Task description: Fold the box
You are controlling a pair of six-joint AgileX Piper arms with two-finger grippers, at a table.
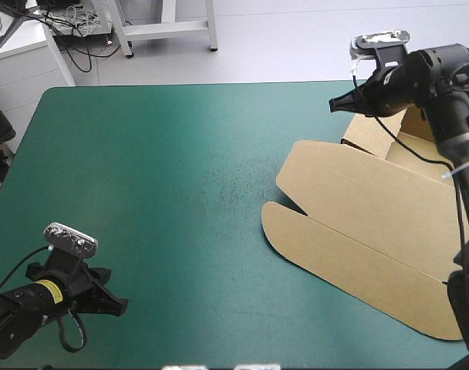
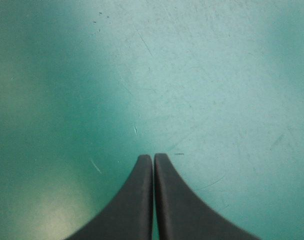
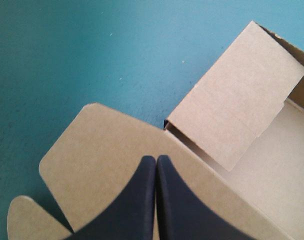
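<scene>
The brown box (image 1: 358, 239) lies at the table's right side, its lid flat toward the middle and a tray with raised walls (image 1: 408, 142) at its far end. My right gripper (image 1: 336, 102) hangs shut above the tray's far-left corner. In the right wrist view the shut gripper (image 3: 156, 160) sits over the flat lid (image 3: 107, 150), with one tall raised wall (image 3: 237, 95) ahead of it. My left gripper (image 1: 115, 306) rests low near the table's front left corner, far from the box. The left wrist view shows that gripper (image 2: 153, 159) shut over bare teal-green cover.
The teal-green cover (image 1: 157, 185) is bare from the left edge to the box. The box reaches the table's right edge and near its front right corner.
</scene>
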